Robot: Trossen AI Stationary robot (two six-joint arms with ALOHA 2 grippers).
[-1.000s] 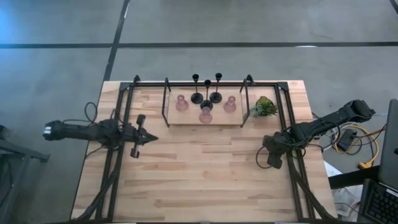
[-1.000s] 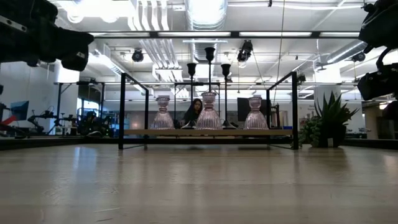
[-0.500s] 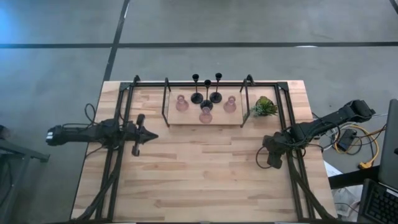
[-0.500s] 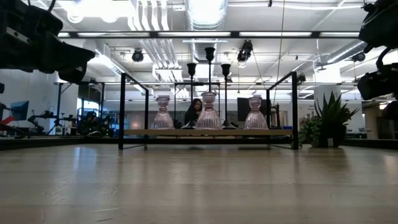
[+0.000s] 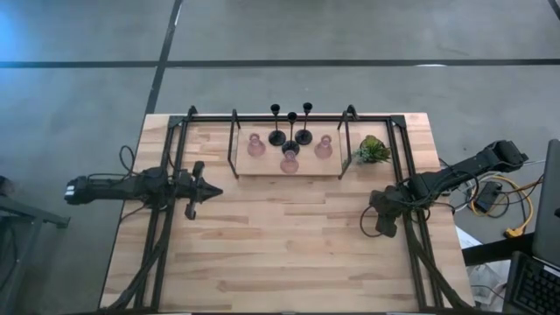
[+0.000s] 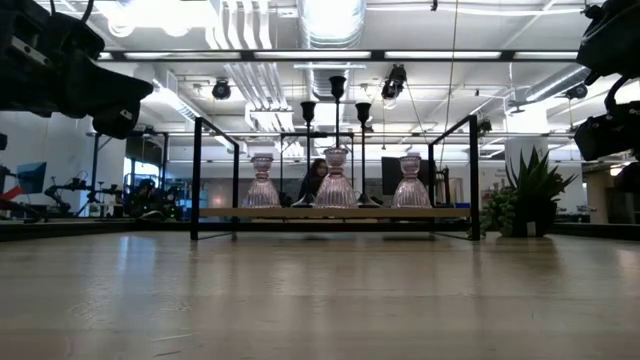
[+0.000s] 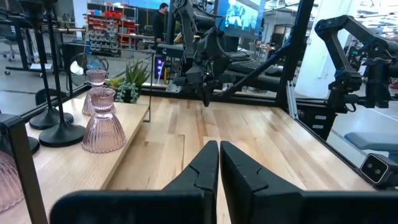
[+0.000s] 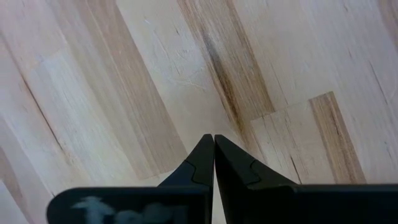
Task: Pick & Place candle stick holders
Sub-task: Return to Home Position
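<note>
Beyond the left gripper (image 7: 219, 149), its fingers (image 7: 202, 167) pressed together (right gripper (image 8: 214, 140) likewise closed), six candle stick holders (image 5: 290, 140) occupy the shelf (image 5: 262, 167).

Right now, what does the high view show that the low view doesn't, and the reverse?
High only: both whole arms, with the left gripper over the table's left side and the right gripper over its right side; also the black holders clustered behind the middle one of the pink holders. Low only: a person in the room behind the shelf, and ceiling lights. Both: black holders and pink holders on the shelf, with the plant beside it.
</note>
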